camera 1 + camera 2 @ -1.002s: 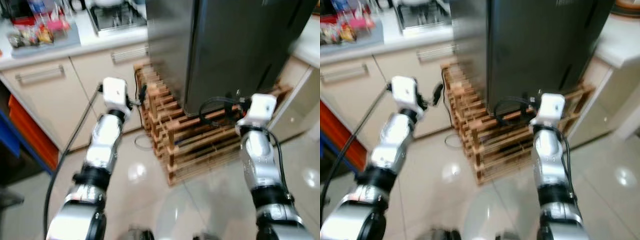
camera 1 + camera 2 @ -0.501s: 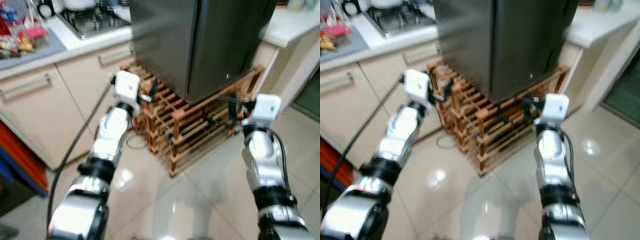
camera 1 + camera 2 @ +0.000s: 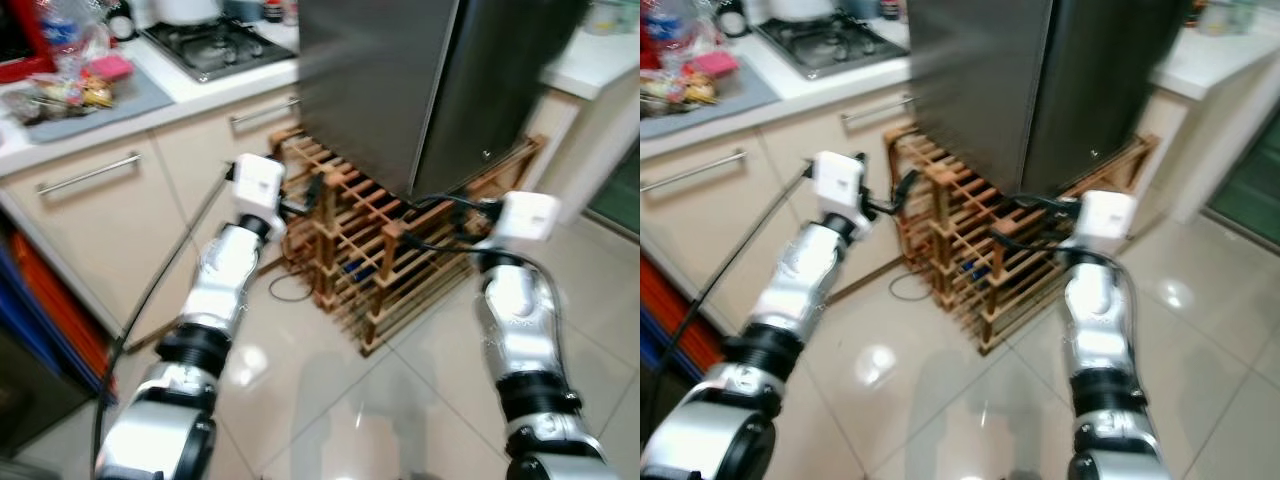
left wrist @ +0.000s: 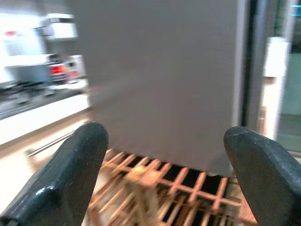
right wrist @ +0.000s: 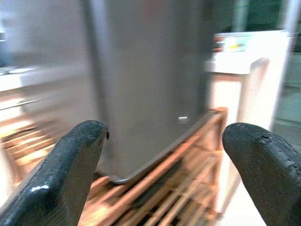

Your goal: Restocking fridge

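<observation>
The tall dark grey metal fridge [image 3: 430, 80] stood shut on a slatted wooden rack [image 3: 390, 260] before the robot. The left claw [image 4: 164, 174] and right claw [image 5: 164, 174] both gaped wide and empty, raised toward it.

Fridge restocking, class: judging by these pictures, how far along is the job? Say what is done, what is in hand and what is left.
Done: nothing shows as stocked; the dark fridge on its wooden rack is closed. In hand: nothing; the left end effector and right end effector are both open and empty, held out toward the fridge. Left: opening the door, fetching items and loading them.
</observation>
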You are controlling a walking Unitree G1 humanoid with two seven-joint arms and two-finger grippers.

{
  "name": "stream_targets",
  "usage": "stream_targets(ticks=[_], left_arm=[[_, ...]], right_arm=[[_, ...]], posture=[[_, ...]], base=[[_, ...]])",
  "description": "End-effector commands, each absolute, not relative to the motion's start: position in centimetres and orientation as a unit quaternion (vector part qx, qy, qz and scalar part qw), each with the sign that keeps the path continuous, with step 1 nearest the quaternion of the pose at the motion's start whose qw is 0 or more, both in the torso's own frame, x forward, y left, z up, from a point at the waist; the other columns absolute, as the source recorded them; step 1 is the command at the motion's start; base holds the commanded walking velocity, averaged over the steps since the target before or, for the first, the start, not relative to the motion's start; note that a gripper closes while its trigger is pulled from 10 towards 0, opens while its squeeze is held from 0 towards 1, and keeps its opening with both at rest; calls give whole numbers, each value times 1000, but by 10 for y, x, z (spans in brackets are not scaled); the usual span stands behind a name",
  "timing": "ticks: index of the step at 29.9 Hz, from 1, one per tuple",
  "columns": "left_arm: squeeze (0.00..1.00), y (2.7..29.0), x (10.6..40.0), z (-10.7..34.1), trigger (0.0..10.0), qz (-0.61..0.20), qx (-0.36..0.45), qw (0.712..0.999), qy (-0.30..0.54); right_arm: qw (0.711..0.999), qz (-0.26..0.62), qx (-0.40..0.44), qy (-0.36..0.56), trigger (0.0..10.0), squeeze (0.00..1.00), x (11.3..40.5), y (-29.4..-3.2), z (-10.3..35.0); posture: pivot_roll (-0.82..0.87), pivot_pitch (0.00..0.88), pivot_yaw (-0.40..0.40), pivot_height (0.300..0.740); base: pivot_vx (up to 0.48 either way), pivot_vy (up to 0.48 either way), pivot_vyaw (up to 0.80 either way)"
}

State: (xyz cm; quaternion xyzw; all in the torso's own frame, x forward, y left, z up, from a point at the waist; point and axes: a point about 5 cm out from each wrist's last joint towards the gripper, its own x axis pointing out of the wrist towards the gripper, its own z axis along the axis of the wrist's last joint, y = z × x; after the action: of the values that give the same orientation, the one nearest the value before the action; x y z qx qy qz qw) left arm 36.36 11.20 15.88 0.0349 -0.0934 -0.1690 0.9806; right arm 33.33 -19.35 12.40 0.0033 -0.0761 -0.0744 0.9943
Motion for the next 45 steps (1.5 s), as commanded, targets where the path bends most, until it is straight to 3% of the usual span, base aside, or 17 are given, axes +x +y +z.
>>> stream_targets(ticks=[1,14,28,45], left_arm=[[0,101,364,163,10000,-187,34,977,-98],[0,91,361,155,10000,-205,45,975,-78],[0,126,359,124,10000,-95,-33,995,-3],[0,108,358,134,10000,-132,-5,991,-34]], right_arm=[[993,-85,4,-77,10000,0,333,-200,126],[993,-90,1,-77,10000,0,329,-203,125],[994,-80,-1,-71,10000,0,313,-199,116],[996,-61,-2,-69,10000,0,319,-192,120]], posture=[[-119,0,58,740],[-129,0,57,740],[-138,0,48,740],[-132,0,46,740]], base=[[292,382,-800],[239,328,-790],[0,0,-110],[239,-385,0]])
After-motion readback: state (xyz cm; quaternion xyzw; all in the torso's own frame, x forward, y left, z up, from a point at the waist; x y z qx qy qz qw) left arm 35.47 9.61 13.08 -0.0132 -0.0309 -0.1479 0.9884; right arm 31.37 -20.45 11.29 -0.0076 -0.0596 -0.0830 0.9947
